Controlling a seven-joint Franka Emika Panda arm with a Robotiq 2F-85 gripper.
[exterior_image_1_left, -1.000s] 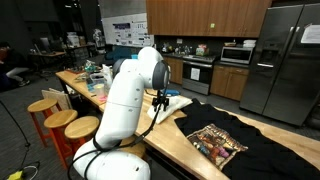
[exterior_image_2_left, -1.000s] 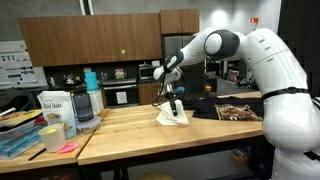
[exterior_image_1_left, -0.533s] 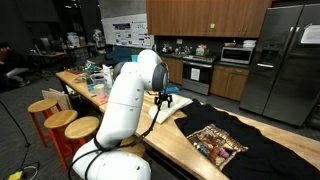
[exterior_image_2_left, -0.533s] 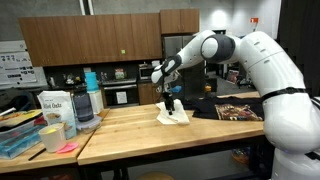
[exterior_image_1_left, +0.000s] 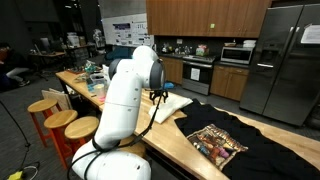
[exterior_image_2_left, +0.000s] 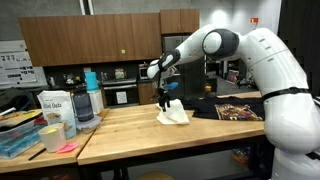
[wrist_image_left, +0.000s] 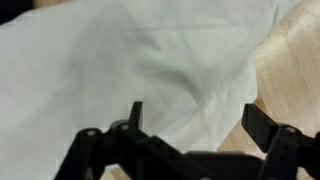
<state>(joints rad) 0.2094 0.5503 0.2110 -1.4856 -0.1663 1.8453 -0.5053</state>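
Shared kitchen: wooden cabinets (exterior_image_1_left: 205, 15), steel fridge (exterior_image_1_left: 290, 60), microwave (exterior_image_1_left: 237, 54), stove (exterior_image_1_left: 195, 72), butcher-block counter (exterior_image_2_left: 135, 132), stools (exterior_image_1_left: 50, 112).

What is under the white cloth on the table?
The white cloth lies crumpled on the wooden table, and bare wood shows beside it in the wrist view. Whether anything is tucked beneath cannot be seen, because the cloth covers that spot.

- A black T-shirt (exterior_image_1_left: 225, 140) with a coloured print lies flat on the wooden table (exterior_image_2_left: 130, 135).
- Three round wooden stools (exterior_image_1_left: 60, 118) stand beside the table.
- A white canister (exterior_image_2_left: 52, 105) and a dark jar with a blue top (exterior_image_2_left: 86, 100) stand near the table end; a pink note (exterior_image_2_left: 66, 148) lies close to them.
- At the back there are a steel refrigerator (exterior_image_1_left: 285, 60), a microwave (exterior_image_1_left: 236, 55), a stove (exterior_image_1_left: 198, 72) and brown wall cabinets (exterior_image_2_left: 90, 40).
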